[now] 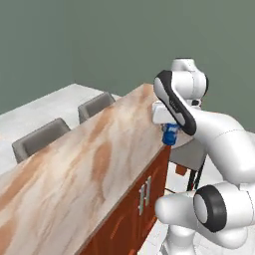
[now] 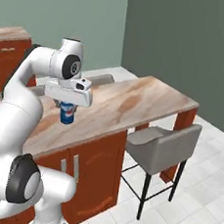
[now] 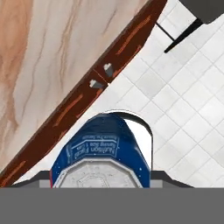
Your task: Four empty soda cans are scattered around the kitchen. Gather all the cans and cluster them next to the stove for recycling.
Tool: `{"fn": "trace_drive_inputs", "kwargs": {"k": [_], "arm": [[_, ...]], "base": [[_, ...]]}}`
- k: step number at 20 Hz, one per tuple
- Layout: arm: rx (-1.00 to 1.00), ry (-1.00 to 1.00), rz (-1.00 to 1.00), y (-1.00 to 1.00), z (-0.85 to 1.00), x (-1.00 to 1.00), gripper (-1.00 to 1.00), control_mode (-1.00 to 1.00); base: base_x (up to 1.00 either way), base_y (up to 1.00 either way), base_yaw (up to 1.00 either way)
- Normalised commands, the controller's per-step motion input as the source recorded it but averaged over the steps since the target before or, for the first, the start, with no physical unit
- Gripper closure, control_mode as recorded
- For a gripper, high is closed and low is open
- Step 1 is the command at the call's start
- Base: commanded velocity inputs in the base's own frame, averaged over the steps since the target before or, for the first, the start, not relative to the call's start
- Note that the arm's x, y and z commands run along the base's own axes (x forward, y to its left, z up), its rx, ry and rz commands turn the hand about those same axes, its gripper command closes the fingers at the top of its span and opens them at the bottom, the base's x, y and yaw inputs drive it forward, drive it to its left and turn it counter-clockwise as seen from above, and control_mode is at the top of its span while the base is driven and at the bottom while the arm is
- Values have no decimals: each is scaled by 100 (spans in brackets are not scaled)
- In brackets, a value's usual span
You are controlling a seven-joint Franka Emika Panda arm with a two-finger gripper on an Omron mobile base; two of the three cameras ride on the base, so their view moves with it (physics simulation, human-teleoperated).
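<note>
Hand view: blue soda can [image 3: 100, 153] gripped.

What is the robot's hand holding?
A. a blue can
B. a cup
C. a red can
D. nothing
A. The gripper is shut on a blue can with a white-red logo, lifted by the counter edge; its blue side and silver top show close up in the hand view.

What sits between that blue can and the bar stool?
Nothing: in the right base view, bare marbled countertop separates the blue soda can from the grey stool.
</note>
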Motion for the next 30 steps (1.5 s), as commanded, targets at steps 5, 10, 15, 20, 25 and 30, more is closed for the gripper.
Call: {"fn": "trace_drive_inputs", "kwargs": {"k": [5, 10, 15, 20, 25, 30], "arm": [[0, 0, 0, 0, 0, 0, 100, 100], [0, 0, 0, 0, 0, 0, 100, 100], [0, 0, 0, 0, 0, 0, 100, 100], [0, 0, 0, 0, 0, 0, 100, 100], [0, 0, 0, 0, 0, 0, 100, 100], [0, 0, 0, 0, 0, 0, 100, 100]], "base": [[-6, -54, -76], [0, -47, -77], [0, -41, -77], [7, -32, -73], [23, -8, -68], [36, 0, -55]]}}
